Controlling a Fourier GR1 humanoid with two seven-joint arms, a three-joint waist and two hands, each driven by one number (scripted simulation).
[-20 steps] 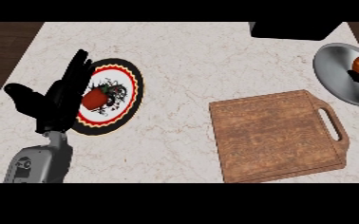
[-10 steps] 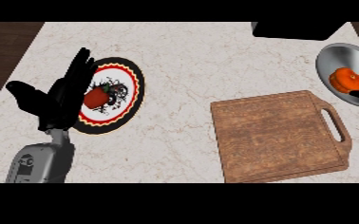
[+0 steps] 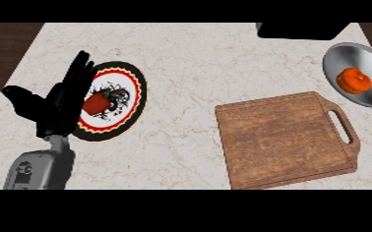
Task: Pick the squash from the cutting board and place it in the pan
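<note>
The orange squash (image 3: 355, 79) lies inside the silver pan (image 3: 335, 63) at the right edge of the head view. The wooden cutting board (image 3: 285, 138) with its handle slot sits at lower right and carries nothing. My left hand (image 3: 58, 105) stands open at the left, fingers straight and pointing up, overlapping the left rim of a patterned plate. My right hand does not show anywhere in the view.
A round plate (image 3: 125, 86) with a red, white and black rim holds a red vegetable (image 3: 97, 102) beside my left hand. A black object (image 3: 301, 30) sits at the counter's far right edge. The counter's left edge borders dark wood.
The squash has come further into view inside the pan at the right edge. The left hand and plate have stayed where they were.
</note>
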